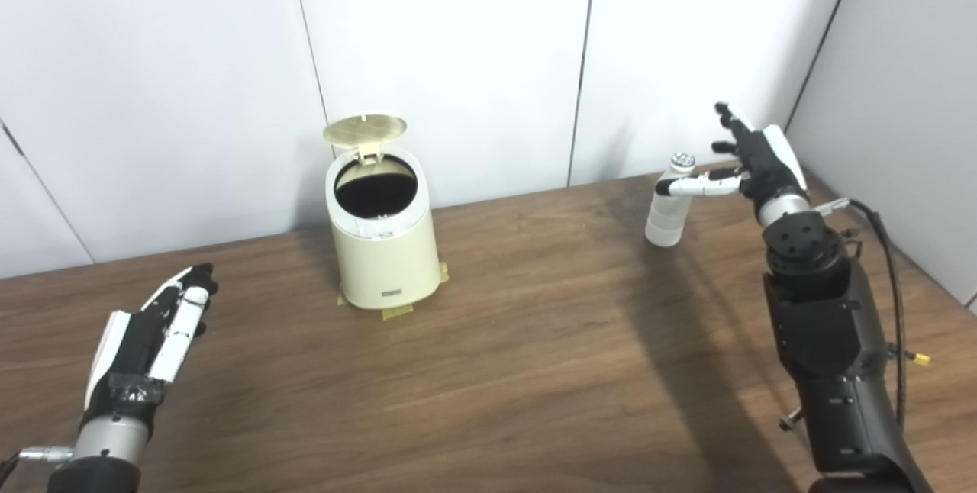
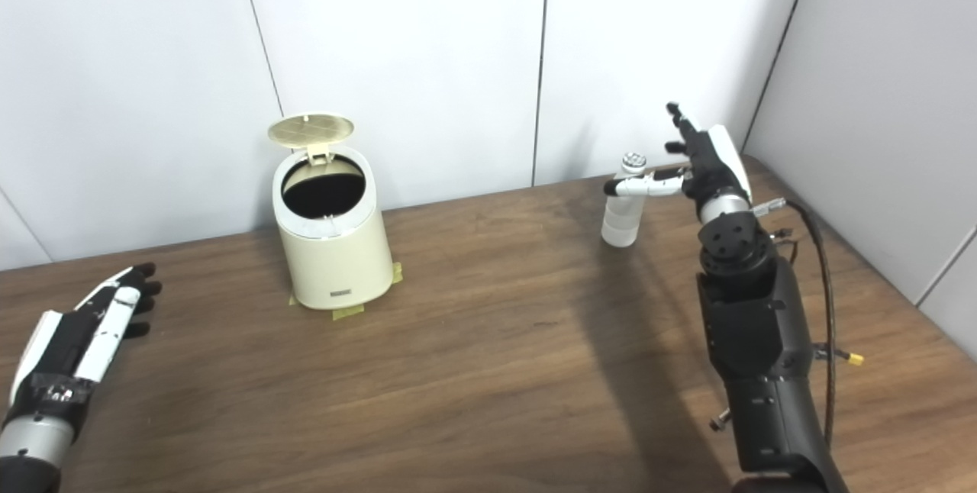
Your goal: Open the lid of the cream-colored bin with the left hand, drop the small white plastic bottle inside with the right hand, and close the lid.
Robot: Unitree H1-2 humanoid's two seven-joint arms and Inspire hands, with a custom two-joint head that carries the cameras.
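Right hand (image 1: 752, 161) spread wide beside bottle (image 1: 670, 207); left hand (image 1: 156, 329) flat, empty; bin (image 1: 382, 241) lid (image 1: 365, 129) up.

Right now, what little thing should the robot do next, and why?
Probably close the right hand around the small white plastic bottle. The bin's lid already stands open, and the bottle is upright on the table, far to the right of the cream-colored bin. The hand is beside the bottle with its fingers apart, one across the bottle's neck. The left hand waits open.
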